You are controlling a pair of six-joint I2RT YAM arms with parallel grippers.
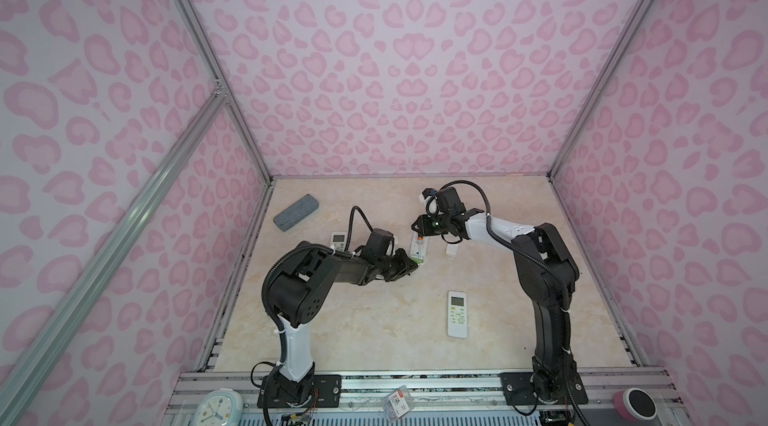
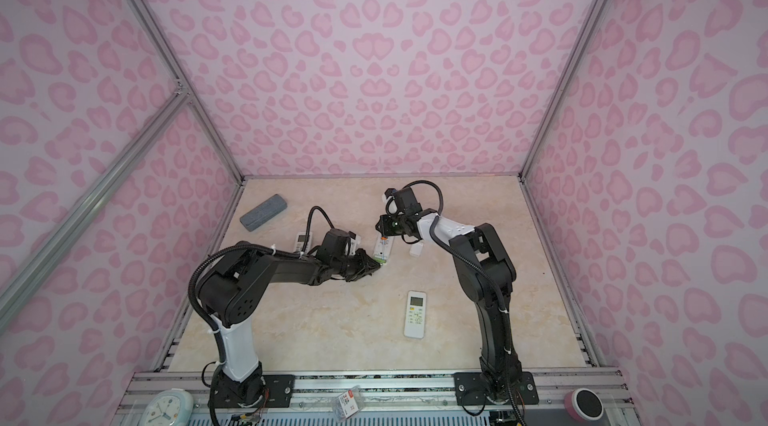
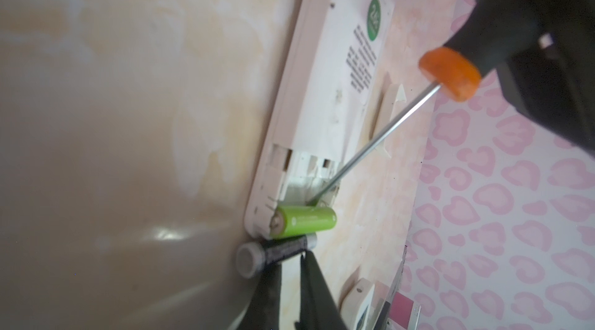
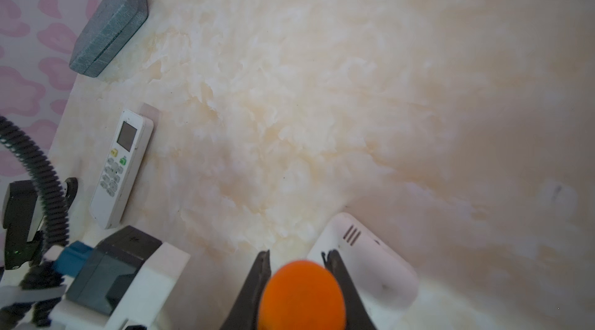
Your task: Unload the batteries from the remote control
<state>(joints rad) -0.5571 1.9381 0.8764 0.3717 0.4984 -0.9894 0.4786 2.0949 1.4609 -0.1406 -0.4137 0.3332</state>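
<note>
Both arms are on the face-down remote control (image 1: 418, 247) near the middle of the table (image 1: 374, 320), its battery bay open at the 6 o'clock end in both top views.

The right gripper (image 4: 297, 254) is over the 12 o'clock end, jaws clamped on the screwdriver (image 3: 380, 141), one finger on each side of the orange handle end. The steel shaft runs down into the open bay, and the tip sits right at the green battery (image 3: 306, 220). That battery lies crosswise on the very end of the remote.

The left gripper (image 3: 291, 260) comes in from about 8 o'clock. Only a thin slit shows between its jaws, and its fingertips (image 3: 306, 267) are up against the side of a dark battery (image 3: 277, 252). This one is off the remote, on the table just past the green battery. Whether it is pinched or only touched, I cannot tell.

A small white cover plate (image 1: 451, 248) lies at 3 o'clock of the open remote. A face-up remote (image 1: 457, 314) sits at 5 o'clock, another remote (image 4: 120, 164) at 9 o'clock and a grey case (image 1: 296, 212) at 10 o'clock.
</note>
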